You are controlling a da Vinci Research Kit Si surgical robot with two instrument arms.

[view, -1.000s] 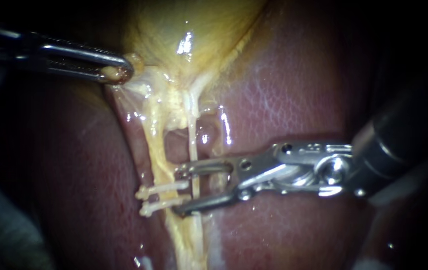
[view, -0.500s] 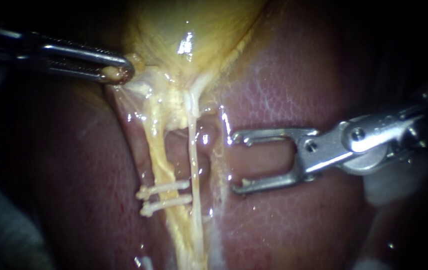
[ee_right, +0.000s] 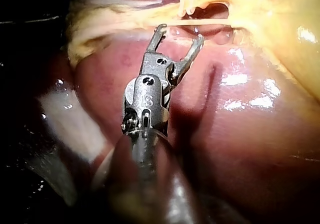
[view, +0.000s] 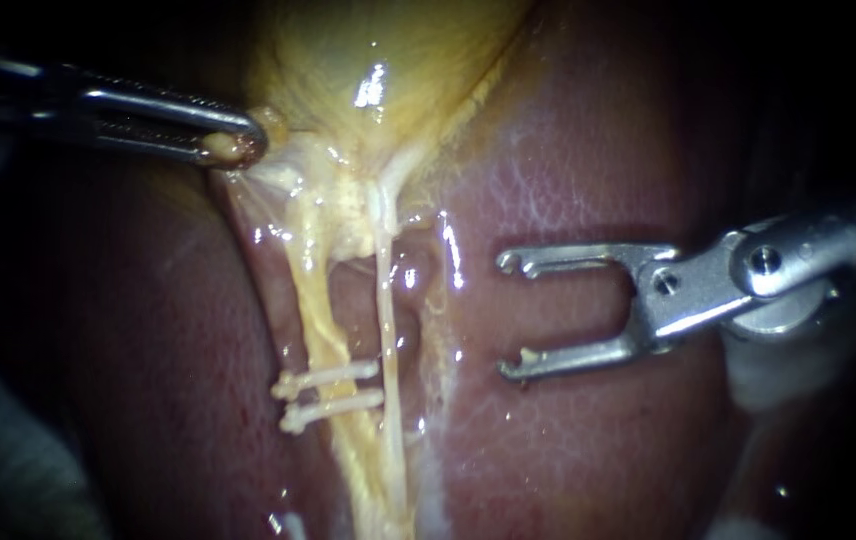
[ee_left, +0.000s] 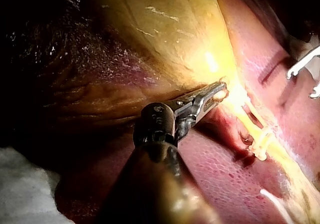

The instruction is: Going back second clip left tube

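The left instrument (view: 233,145) has its jaws clamped on the gallbladder (view: 368,60), seemingly to draw the tubes taut. Two clips (view: 328,392) cross the left tube (view: 313,310) ahead of the right instrument (view: 508,317); its jaws gape empty over the liver (view: 568,170), clear of both tubes.

endoscope sits close over the liver (view: 568,180); wrist cameras share the clips (view: 331,392)

— Where does the right instrument (view: 505,317) end?
— Its shaft fades into darkness at the endoscope view's right edge, and the left wrist view's edge cuts its jaws.
— And the left instrument (ee_left: 219,89)?
— Glare blurs where its jaws pinch the gallbladder (ee_left: 165,28). The left tube (view: 320,320) runs off the endoscope view's lower edge.
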